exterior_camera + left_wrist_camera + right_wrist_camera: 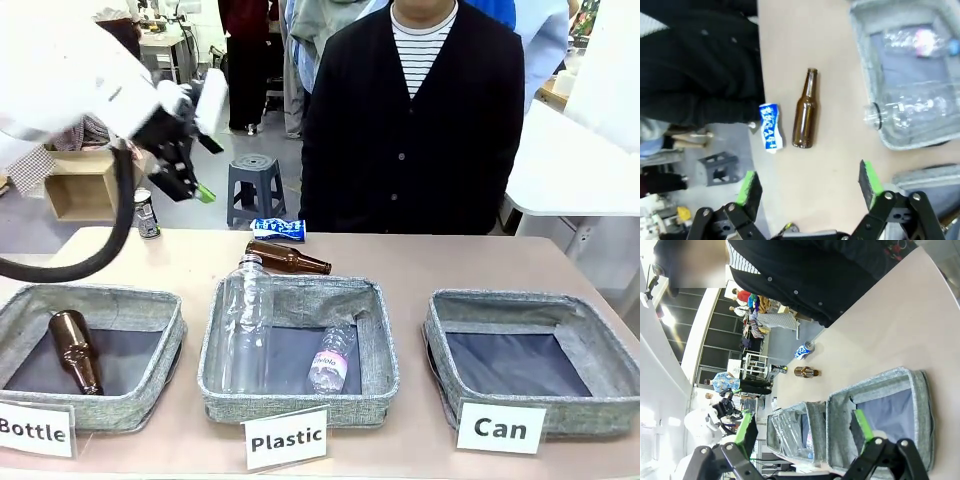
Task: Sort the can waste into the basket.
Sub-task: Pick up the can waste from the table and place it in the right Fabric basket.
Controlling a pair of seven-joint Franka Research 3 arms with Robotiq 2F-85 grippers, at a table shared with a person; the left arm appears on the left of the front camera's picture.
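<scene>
Left gripper (809, 184) fingers spread, empty, above table (810, 40).
Lower onto blue can (770, 127) across its narrow width; you must clear the brown bottle (805, 117) just beside.

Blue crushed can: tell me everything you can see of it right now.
The blue can is a small drink can, thin metal by its look, blue with white lettering, crushed and dented. It lies on its side at the table's far edge, just before the person, beyond the brown bottle and apart from it. Only the table touches it.
</scene>
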